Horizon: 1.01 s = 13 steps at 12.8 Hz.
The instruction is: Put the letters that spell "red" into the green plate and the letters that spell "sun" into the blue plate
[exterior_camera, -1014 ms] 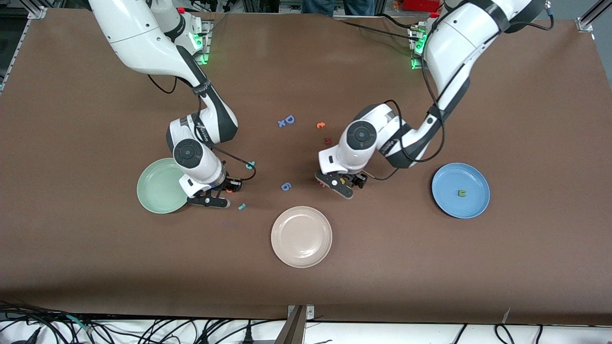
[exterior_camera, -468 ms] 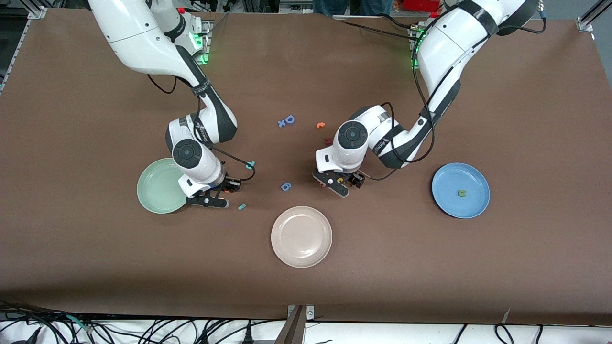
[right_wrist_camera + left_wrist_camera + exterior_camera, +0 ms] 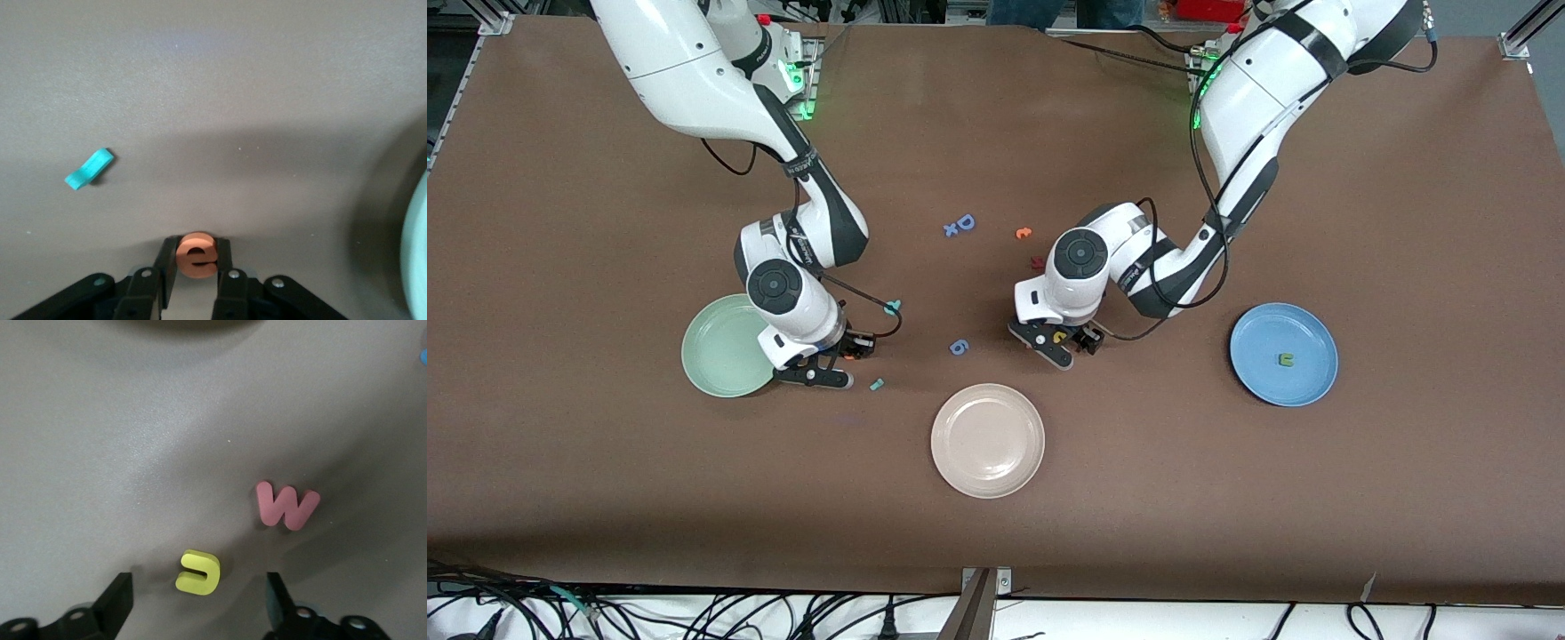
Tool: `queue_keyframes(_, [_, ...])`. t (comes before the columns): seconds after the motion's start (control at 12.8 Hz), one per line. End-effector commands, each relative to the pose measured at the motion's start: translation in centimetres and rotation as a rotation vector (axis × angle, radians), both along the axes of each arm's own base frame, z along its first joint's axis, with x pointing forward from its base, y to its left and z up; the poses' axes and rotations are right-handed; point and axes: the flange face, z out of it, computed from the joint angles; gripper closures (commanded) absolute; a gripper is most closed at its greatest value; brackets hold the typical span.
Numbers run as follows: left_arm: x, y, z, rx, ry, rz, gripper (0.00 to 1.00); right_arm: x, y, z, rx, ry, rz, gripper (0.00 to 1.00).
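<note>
tabletop (image 3: 1227, 498): brown, three plates, wide bare margins
right claw (image 3: 196, 267): pinching orange "e" (image 3: 196, 254)
left claw (image 3: 200, 600): spread around yellow letter (image 3: 198, 572)

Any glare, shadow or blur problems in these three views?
Front view: even light, soft shadow under both arms, green plate partly hidden. Left wrist view: yellow letter and pink w sharp, slight sheen on the table. Right wrist view: orange e sharp between the right gripper fingers, shadow around it.
</note>
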Motion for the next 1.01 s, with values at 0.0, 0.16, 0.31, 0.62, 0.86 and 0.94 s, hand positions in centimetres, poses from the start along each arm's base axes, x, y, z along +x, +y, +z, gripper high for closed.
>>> queue_keyframes(0.0, [0.3, -0.4, -0.3, 0.008, -0.022, -0.011, 0.40, 1.0, -0.7, 2.8, -0.009, 0.015, -0.008, 0.80])
queue_keyframes(0.16, [0.3, -0.4, -0.3, 0.008, -0.022, -0.011, 0.43, 1.4, -1.9, 5.1, -0.017, 0.019, -0.013, 0.80])
queue_keyframes(0.31, [0.5, -0.2, -0.1, 0.007, -0.024, -0.006, 0.72, 2.0, -3.6, 6.9, -0.020, 0.006, -0.023, 0.80])
queue_keyframes(0.62, [1.7, 0.7, 1.6, 0.002, -0.040, 0.016, 0.94, 3.0, -10.2, 9.2, -0.028, 0.039, 0.064, 0.80])
queue_keyframes(0.86, [3.7, 3.8, 4.4, 0.032, -0.045, 0.055, 0.94, 3.3, -14.5, 8.6, -0.025, 0.062, 0.107, 0.80])
queue_keyframes(0.94, [4.3, 5.0, 5.4, 0.051, -0.041, 0.055, 0.94, 3.4, -15.6, 8.3, -0.025, 0.069, 0.110, 0.80])
